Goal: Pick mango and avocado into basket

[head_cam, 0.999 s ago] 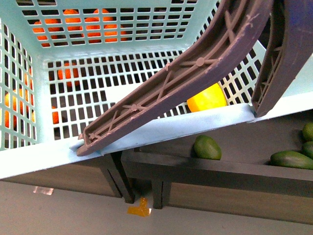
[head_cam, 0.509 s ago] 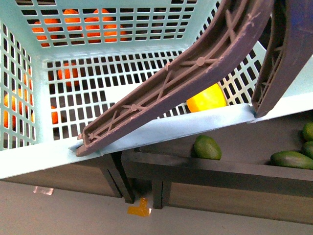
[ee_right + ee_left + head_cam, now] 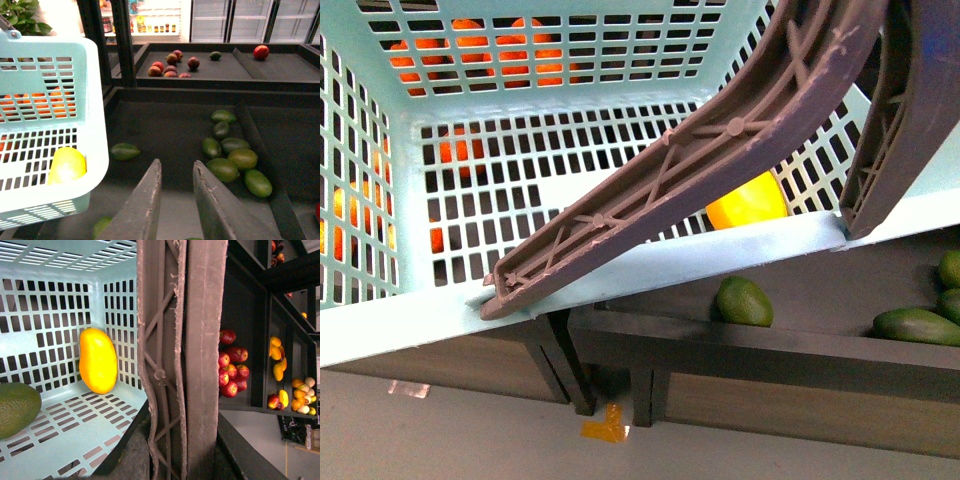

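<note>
The light teal basket [image 3: 410, 330] hangs close in front of the front camera, its brown handles [image 3: 720, 140] crossing the view. My left gripper [image 3: 182, 442] is shut on a handle [image 3: 200, 340]. Inside the basket the yellow mango [image 3: 98, 360] leans on the slotted wall; it also shows as the mango [image 3: 748, 203] and mango [image 3: 66, 166]. The dull green avocado [image 3: 15, 410] lies on the basket floor beside it. My right gripper [image 3: 177, 164] is open and empty over a dark bin, right of the basket [image 3: 90, 115].
Several loose avocados [image 3: 235, 157] lie in the dark bin [image 3: 170, 125], one apart [image 3: 124, 150]. Oranges [image 3: 470, 40] show through the basket slots. Red apples [image 3: 231, 370] and other fruit fill shelf bins. An orange scrap [image 3: 603, 428] lies on the floor.
The basket and the mango inside it have shifted slightly to the right in the front view. Nothing else has moved.
</note>
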Available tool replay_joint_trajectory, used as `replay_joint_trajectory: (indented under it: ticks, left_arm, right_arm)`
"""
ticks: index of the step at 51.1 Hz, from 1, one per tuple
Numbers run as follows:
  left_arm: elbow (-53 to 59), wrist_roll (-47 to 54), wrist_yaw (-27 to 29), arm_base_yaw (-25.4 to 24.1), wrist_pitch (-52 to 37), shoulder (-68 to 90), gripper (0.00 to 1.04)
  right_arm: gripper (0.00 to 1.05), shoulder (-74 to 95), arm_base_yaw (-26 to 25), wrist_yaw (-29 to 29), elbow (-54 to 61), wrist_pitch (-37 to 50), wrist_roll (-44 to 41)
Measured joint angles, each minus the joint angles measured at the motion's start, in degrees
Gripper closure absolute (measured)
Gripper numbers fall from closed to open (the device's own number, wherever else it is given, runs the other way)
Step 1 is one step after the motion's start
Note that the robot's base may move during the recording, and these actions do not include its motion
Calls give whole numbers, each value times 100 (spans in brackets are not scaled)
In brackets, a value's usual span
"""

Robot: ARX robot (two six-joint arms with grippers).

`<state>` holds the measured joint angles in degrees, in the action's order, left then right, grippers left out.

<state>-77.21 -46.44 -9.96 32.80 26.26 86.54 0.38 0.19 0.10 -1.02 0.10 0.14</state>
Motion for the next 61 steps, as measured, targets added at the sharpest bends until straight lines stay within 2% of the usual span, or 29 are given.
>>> replay_joint_trajectory:
  ticks: [1,25,61]
  left_arm:
    - [0,7,2,0,0,0,85]
    - [0,7,7,0,0,0,85]
    - [0,-28,-116,59,0,0,85]
  right_arm:
    - [77,0,0,0,0,0,0]
    - [8,-2,0,0,0,0,2]
    - [9,-7,0,9,0,-2,2]
